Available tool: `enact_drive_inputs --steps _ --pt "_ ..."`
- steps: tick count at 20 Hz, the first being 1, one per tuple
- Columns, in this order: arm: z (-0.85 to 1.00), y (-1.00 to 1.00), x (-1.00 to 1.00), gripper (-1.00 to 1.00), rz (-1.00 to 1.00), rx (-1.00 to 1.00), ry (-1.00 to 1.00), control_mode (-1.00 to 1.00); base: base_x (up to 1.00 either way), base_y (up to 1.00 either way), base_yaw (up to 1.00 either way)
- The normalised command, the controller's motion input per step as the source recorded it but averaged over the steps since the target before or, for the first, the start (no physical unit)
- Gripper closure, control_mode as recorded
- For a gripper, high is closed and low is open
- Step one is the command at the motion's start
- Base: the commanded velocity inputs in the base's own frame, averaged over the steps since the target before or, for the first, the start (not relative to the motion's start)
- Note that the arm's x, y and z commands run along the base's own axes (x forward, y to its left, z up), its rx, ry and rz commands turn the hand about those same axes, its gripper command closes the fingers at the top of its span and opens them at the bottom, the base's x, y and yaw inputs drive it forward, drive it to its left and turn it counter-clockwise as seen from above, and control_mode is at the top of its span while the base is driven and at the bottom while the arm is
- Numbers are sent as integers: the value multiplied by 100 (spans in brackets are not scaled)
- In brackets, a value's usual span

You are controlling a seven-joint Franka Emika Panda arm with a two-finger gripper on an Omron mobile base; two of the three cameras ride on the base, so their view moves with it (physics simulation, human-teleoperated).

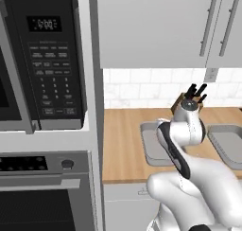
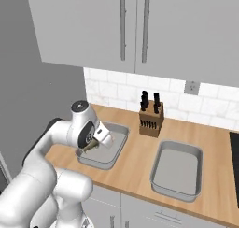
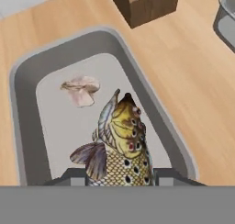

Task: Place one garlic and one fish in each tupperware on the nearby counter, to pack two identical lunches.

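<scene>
My end effector (image 3: pixel 120 179) is clamped on a fish (image 3: pixel 121 147) — the speckled body sits between my 2 finger tips, head pointing away from my hand. I hold it above the left of the 2 grey tupperware trays (image 3: pixel 27 122), over that tray's near-right part, not touching the floor of it. In the right base view the fish (image 2: pixel 91 145) hangs tilted beneath my end effector (image 2: pixel 95 143), over that same tray (image 2: pixel 116 150).

1 garlic bulb (image 3: pixel 80 89) lies on the floor of this tray, just beyond the fish's head and a little to the left, apart from the walls.

The second tray (image 2: pixel 177 168) sits on the wooden surface (image 2: pixel 135 168) to the right, well apart from the first; I see nothing in it. A brown knife block (image 2: pixel 151 118) with dark handles stands upright at the back of the surface, between the 2 trays and near the tiled wall. In the left base view my arm covers part of the left tray (image 1: pixel 149 147).
</scene>
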Motion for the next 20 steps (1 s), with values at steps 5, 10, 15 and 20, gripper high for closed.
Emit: enact_drive_inputs --steps 5,10,15,20 --pt "-27 -1 20 100 -16 7 28 -100 0 0 0" --pt "-23 -14 40 100 -5 2 5 -100 0 0 0" --pt "-49 0 27 100 -3 0 3 -100 0 0 0" --pt "-42 0 5 100 -2 0 3 -100 0 0 0"
